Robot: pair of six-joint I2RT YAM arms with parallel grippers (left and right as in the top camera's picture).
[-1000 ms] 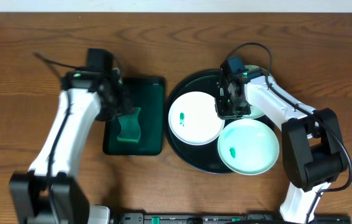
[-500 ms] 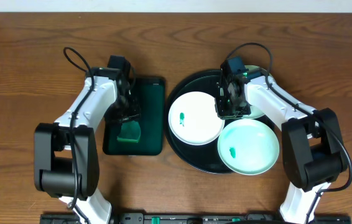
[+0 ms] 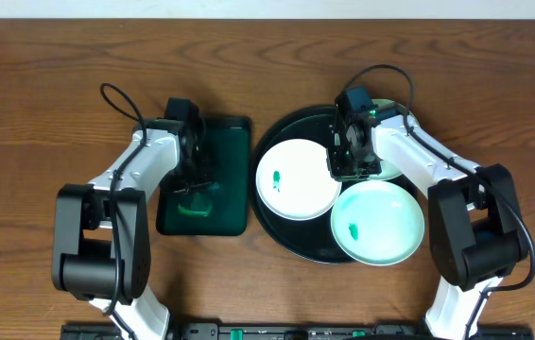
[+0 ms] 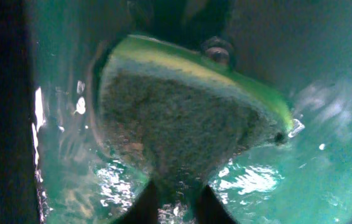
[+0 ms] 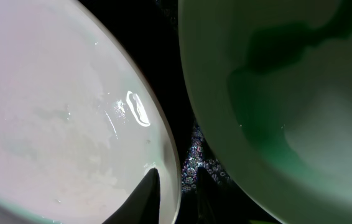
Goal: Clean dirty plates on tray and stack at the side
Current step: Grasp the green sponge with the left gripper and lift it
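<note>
Overhead: counted three plates (image 3: 378,222) lying on the black tray (image 3: 269,227), right of the green tray (image 3: 232,142); none stacked on the desk (image 3: 41,94) yet.

Left wrist: found left pincer (image 4: 175,202) closed tight on the sponge (image 4: 182,124), presumably for wiping.

Right wrist: found right pincer (image 5: 176,190) narrow, straddling the white plate (image 5: 58,106) rim, probably to steady it; cannot tell if clamped.

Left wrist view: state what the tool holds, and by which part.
The left tool is shut on the sponge, pinching the edge nearest the camera between both fingers.
</note>
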